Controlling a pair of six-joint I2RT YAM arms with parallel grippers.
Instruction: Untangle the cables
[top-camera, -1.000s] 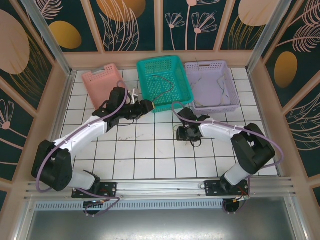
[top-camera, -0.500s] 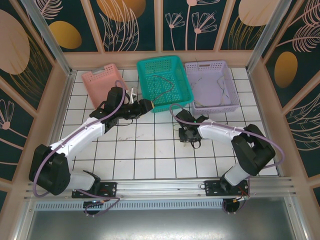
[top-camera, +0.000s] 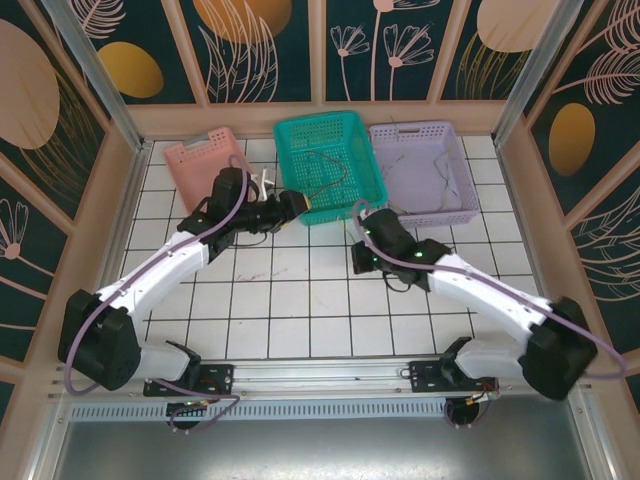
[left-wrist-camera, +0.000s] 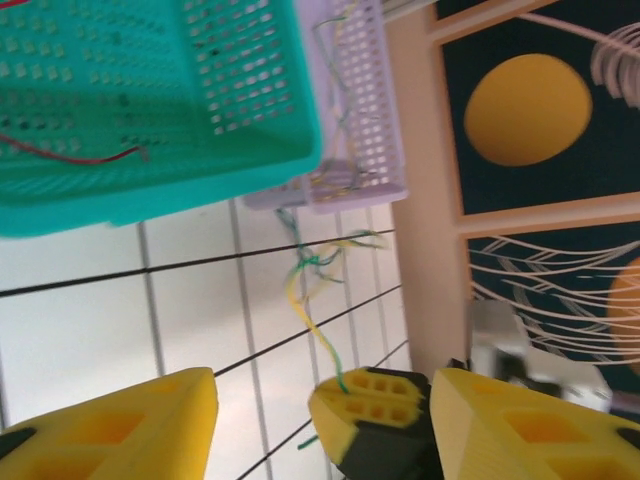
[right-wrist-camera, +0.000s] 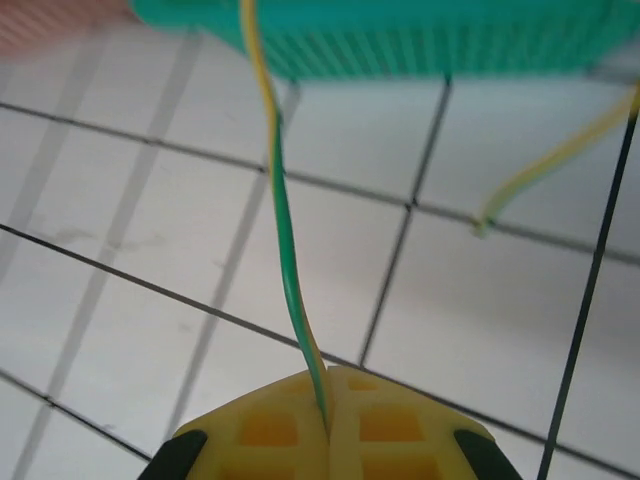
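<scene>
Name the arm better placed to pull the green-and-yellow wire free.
Right. The right tool is shut on the green-and-yellow cable, which runs up toward the teal basket. The left tool stands open beside that basket, gripping nothing.

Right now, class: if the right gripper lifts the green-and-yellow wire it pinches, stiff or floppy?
Probably floppy: the green-and-yellow wire curves loosely above the right gripper. Likely light, being so thin. It may slip, held only by a narrow pinch.

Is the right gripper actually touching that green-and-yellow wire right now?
Touching. The right wrist view shows the green-and-yellow wire running straight down into the seam between the closed fingertips of the right gripper, pinched there.
</scene>
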